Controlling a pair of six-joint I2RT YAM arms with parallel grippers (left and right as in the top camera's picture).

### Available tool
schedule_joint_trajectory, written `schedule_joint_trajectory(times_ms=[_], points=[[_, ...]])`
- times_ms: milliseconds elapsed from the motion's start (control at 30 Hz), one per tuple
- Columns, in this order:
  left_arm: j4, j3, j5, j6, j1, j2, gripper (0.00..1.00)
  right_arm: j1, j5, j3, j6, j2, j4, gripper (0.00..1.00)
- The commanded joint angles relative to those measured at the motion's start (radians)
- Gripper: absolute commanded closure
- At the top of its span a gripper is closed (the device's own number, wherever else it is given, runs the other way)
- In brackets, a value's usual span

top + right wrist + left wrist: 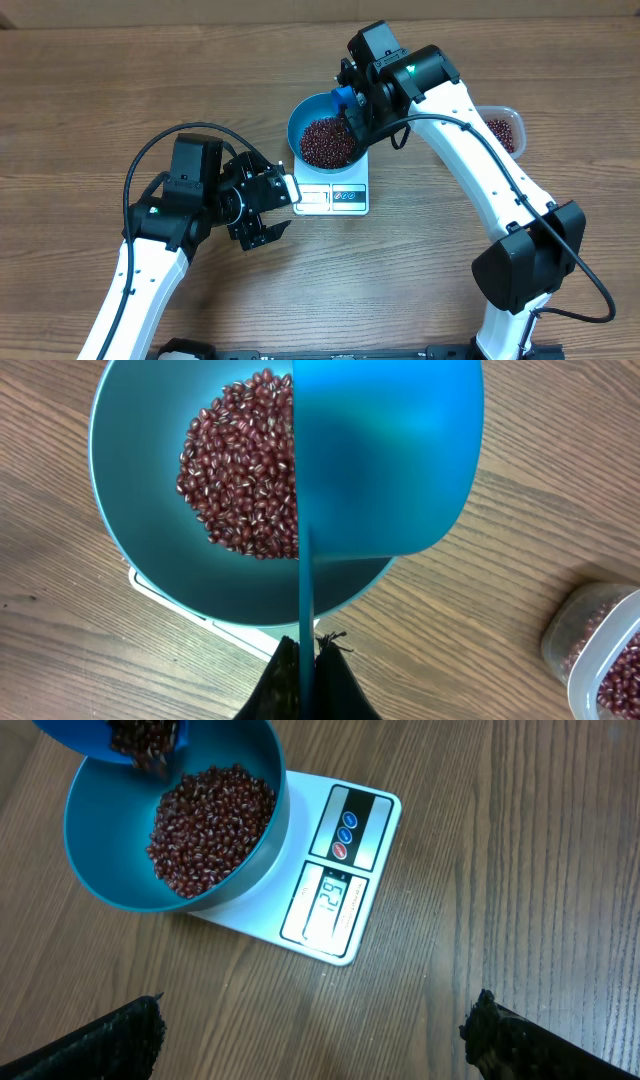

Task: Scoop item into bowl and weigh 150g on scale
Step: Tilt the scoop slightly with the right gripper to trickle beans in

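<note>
The blue bowl [300,122] stands on the white scale [335,197] and holds a pile of red-brown beans [328,142]. My right gripper [352,108] is shut on the thin handle of a small blue scoop [344,98], which is tilted over the bowl's far rim. In the right wrist view the scoop [390,460] covers half the bowl [130,510], and the gripper [305,652] pinches its handle. The left wrist view shows beans [210,820] at the scoop's mouth [100,740] above the bowl [110,880], and the scale's display [330,898] is lit. My left gripper [288,207] hangs open beside the scale, empty.
A clear plastic tub [505,130] with more beans stands to the right of the bowl, behind the right arm, and shows in the right wrist view as the tub [600,650]. Bare wooden table [120,90] surrounds the scale.
</note>
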Motion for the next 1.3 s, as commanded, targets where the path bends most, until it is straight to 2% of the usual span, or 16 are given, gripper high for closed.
schedule_joint_trajectory(times_ms=[0, 567, 1267], points=[[0.000, -0.005, 0.008, -0.010, -0.007, 0.005, 0.01, 0.003, 0.008, 0.035, 0.004, -0.038, 0.007, 0.96], [0.000, -0.005, 0.008, -0.010, -0.007, 0.005, 0.00, 0.003, -0.085, 0.035, 0.003, -0.038, 0.007, 0.96], [0.000, -0.005, 0.008, -0.010, -0.007, 0.005, 0.00, 0.003, -0.085, 0.035, 0.003, -0.038, 0.006, 0.96]])
